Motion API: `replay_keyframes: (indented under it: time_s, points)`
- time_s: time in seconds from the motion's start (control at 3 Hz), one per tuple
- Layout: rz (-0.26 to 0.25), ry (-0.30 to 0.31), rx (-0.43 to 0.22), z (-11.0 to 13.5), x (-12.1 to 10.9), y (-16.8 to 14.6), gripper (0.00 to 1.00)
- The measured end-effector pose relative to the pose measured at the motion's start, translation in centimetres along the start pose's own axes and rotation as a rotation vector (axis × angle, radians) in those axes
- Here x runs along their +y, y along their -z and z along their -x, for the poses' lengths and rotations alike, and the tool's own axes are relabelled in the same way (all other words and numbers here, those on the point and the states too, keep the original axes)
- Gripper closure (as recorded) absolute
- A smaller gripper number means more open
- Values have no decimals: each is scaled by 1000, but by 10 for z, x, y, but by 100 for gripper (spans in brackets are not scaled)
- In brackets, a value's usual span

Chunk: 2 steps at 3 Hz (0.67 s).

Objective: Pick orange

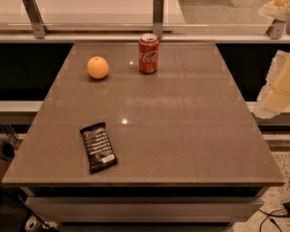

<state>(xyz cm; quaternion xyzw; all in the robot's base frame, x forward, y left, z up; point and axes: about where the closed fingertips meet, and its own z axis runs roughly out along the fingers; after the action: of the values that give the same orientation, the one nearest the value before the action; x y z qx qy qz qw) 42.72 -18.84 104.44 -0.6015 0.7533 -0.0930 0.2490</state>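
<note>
The orange (pixel 97 67) is a small round fruit resting on the brown table (pixel 183 129), at the far left of its top. A red Coca-Cola can (pixel 148 53) stands upright to the right of it, a little apart. My gripper (pixel 279 87) shows as a pale cream shape at the right edge of the view, beyond the table's right side and above the floor. It is far to the right of the orange and holds nothing that I can see.
A black snack packet (pixel 98 147) lies flat near the table's front left. A glass rail with metal posts (pixel 158 14) runs behind the table's far edge. Cables lie on the floor at the lower right (pixel 280 215).
</note>
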Motion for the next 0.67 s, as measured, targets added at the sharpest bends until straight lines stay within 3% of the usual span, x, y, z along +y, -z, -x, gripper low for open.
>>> replay_keyframes:
  time_s: [0.67]
  points:
    - [-64, -79, -167, 35, -10, -37, 0]
